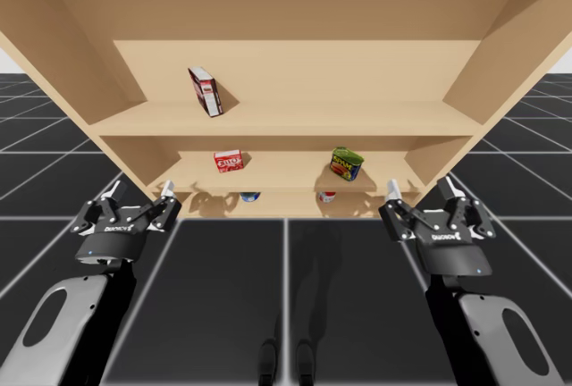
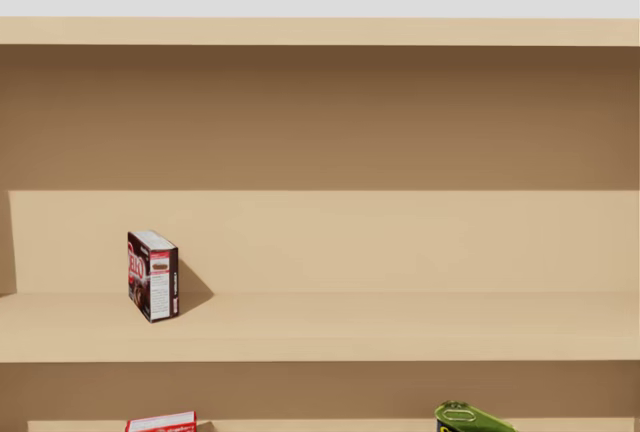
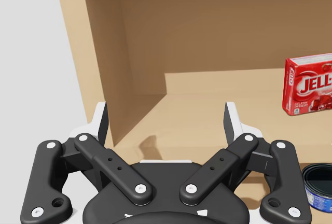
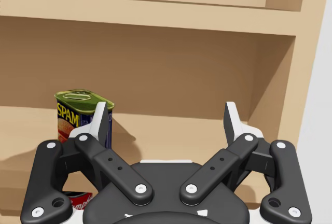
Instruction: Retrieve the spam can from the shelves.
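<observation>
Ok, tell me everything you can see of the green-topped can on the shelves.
The green can is a squat rectangular tin with rounded corners: a glossy green lid with an oval pull tab, dark blue sides with yellow lettering and a pinkish picture. It stands upright on the middle shelf, toward its right end, well apart from the red box. Only the shelf touches it. It sits ahead of my open right gripper, partly hidden behind one finger.

I count two boxes, the dark red box (image 1: 206, 91) and the bright red box (image 1: 229, 161), and three cans: the green-topped rectangular can (image 1: 346, 163), the blue can (image 1: 250, 197) and the red-and-white can (image 1: 326, 197).
</observation>
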`<state>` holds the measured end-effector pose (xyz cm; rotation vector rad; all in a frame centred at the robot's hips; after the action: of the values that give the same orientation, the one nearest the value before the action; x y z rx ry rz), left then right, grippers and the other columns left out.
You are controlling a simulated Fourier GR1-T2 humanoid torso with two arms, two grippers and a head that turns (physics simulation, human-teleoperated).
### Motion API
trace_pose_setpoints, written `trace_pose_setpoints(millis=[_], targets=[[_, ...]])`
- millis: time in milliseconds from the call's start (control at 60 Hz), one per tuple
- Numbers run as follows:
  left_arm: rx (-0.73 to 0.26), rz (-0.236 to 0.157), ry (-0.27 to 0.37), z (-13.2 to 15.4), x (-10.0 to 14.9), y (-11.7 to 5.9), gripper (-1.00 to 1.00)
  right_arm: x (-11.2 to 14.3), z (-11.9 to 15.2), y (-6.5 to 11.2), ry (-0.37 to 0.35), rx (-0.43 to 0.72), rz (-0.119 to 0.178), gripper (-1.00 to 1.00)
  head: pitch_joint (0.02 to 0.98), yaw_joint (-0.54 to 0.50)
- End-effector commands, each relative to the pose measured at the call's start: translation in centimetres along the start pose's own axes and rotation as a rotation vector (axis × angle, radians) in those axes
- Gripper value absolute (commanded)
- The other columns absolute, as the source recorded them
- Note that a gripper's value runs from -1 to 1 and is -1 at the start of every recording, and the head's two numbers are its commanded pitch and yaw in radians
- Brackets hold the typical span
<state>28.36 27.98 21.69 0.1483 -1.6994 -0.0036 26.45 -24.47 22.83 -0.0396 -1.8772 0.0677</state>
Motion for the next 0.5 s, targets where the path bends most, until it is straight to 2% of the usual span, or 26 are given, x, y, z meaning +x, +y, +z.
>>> trace_pose_setpoints(millis=[17,67,117,133,200,400,500], targets=[[-0.005,0.002,-0.003,0.04,0.07,-0.1,-1.0,0.11,0.38,0.18,-0.032,-0.059,0.024,-1.0,0.122,-0.01],[-0.005,0.0,-0.002,0.03,0.05,-0.11,-1.0,0.08,0.32,0.18,-0.026,-0.029,0.019,-1.0,0.125,-0.01],[-0.005,-0.003,-0.001,0.04,0.02,-0.14,-1.0,0.06,0.22,0.13,-0.003,0.009,-0.011,-1.0,0.13,-0.01],[-0.005,-0.004,-0.001,0.04,0.02,-0.14,-1.0,0.04,0.18,0.13,0.003,0.008,-0.001,-1.0,0.135,-0.01],[-0.004,-0.006,-0.001,0.04,-0.01,-0.14,-1.0,0.07,0.17,0.04,0.014,0.022,-0.012,-1.0,0.162,-0.01],[-0.003,-0.006,-0.002,0.06,-0.01,-0.11,-1.0,-0.02,0.13,0.11,0.01,0.019,0.008,-1.0,0.268,-0.04],[-0.006,-0.009,-0.004,0.04,-0.03,-0.16,-1.0,-0.11,0.09,0.09,0.011,0.023,0.02,-1.0,0.34,-0.08]])
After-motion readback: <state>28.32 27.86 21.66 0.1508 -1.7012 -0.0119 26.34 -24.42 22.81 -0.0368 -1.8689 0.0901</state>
